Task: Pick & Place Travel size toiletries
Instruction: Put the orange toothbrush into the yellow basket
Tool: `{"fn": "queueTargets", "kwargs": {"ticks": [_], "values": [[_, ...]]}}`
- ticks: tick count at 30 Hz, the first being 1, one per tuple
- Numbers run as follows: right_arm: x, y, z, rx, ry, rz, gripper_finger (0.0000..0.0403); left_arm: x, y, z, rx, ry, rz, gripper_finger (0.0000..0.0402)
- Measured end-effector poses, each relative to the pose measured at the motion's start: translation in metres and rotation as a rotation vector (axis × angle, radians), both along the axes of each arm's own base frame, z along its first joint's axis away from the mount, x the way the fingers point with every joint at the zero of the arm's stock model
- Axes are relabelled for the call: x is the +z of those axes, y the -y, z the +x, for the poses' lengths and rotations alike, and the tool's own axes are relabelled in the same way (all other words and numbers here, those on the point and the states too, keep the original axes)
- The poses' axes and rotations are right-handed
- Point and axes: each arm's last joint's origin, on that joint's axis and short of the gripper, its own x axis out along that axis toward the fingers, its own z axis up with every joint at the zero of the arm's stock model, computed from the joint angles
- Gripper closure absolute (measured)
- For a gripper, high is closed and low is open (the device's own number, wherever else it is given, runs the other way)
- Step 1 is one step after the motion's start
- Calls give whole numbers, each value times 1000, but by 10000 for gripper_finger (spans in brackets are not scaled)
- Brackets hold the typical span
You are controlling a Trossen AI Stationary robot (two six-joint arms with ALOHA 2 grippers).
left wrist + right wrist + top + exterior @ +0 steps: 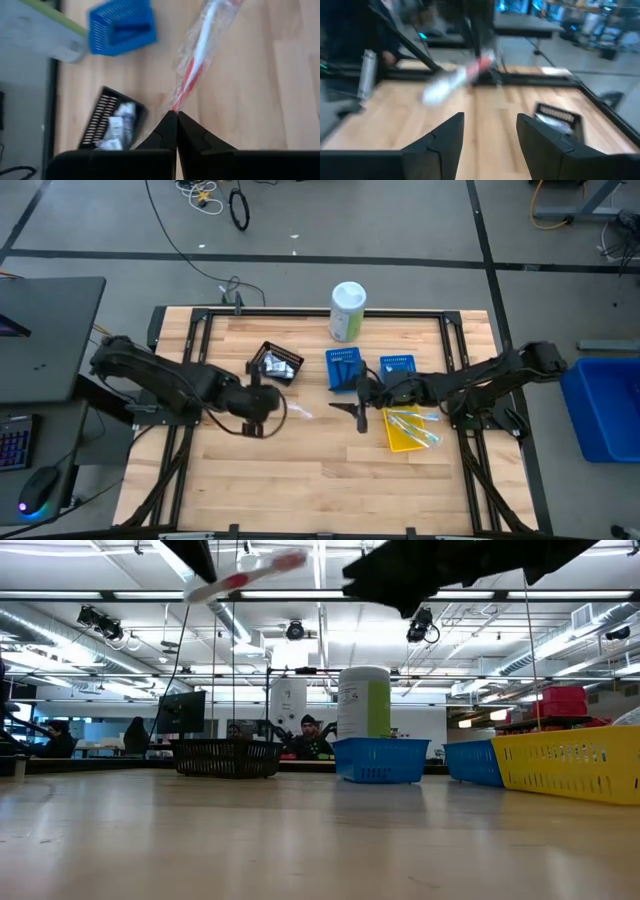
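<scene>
While the right end effector [489, 132] hovers released at frame center, the left end effector [176, 116] grasps a wrapped toothbrush [200, 50] above the table [300, 470].

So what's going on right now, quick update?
Left gripper shut on red-and-white toothbrush, held above table. Right gripper open, facing it. Nothing between.

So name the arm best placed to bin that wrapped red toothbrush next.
Left. Its gripper is shut on the toothbrush, lifted above the table; the right gripper is open and empty.
</scene>
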Motion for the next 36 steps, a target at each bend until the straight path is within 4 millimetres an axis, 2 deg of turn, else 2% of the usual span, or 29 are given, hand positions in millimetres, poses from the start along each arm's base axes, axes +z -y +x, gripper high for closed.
{"fn": "queueTargets", "kwargs": {"ticks": [4, 8, 13, 18, 29, 32, 36], "values": [[-11, 0, 8, -23, -10, -33, 207, 14, -6, -6, 71, 124, 23, 400], [-22, -1, 19, -8, 20, -109, 185, 22, -6, -5, 112, 226, -3, 400], [-17, -3, 28, -11, 197, -100, 151, 27, -3, 4, 125, 317, -42, 401], [-12, -8, 30, 122, 310, -71, 138, 28, 0, 15, 123, 379, -78, 401], [-12, -13, 30, 119, 343, -114, 187, -7, 12, 56, 147, 349, -105, 401], [-13, -12, 31, 84, 325, -124, 216, -8, 11, 60, 164, 361, -92, 401], [-15, -11, 31, 43, 309, -127, 278, -6, 9, 58, 200, 383, -45, 396]]}}
